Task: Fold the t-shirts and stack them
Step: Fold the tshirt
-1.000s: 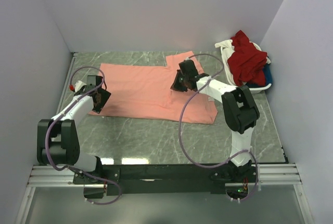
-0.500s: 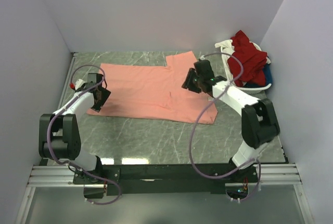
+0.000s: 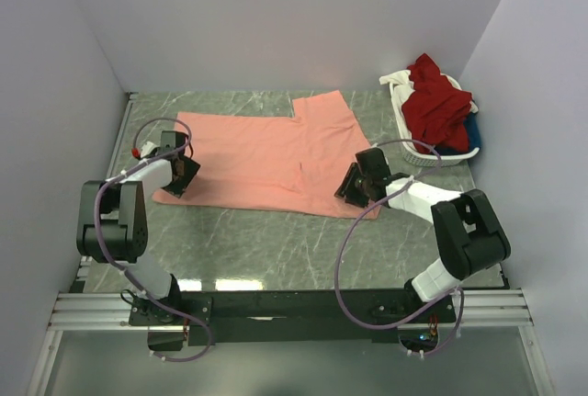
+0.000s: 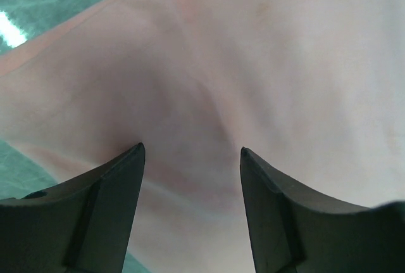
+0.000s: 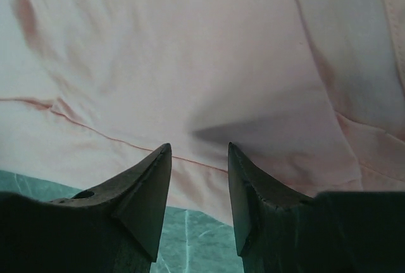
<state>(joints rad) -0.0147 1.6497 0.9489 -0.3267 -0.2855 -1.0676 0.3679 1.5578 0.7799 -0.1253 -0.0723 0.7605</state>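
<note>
A salmon-pink t-shirt [image 3: 266, 152] lies spread flat on the marble table, its hem toward the left side. My left gripper [image 3: 180, 179] is open and empty over the shirt's near left corner; the left wrist view shows the pink cloth [image 4: 253, 64] right below the jaws. My right gripper [image 3: 352, 185] is open and empty over the shirt's near right corner, its jaws above the shoulder [image 5: 190, 159]. A dark red t-shirt [image 3: 439, 107] lies heaped with a blue shirt [image 3: 472, 130] and a white one [image 3: 397, 78] in the basket.
A white slatted basket [image 3: 418, 152] stands at the back right against the wall. Grey walls close in the table on the left, back and right. Bare marble [image 3: 257, 240] lies between the shirt and the arm bases.
My right gripper has moved from the shirt's middle right down toward its near right corner. My left gripper has shifted slightly at the shirt's left corner.
</note>
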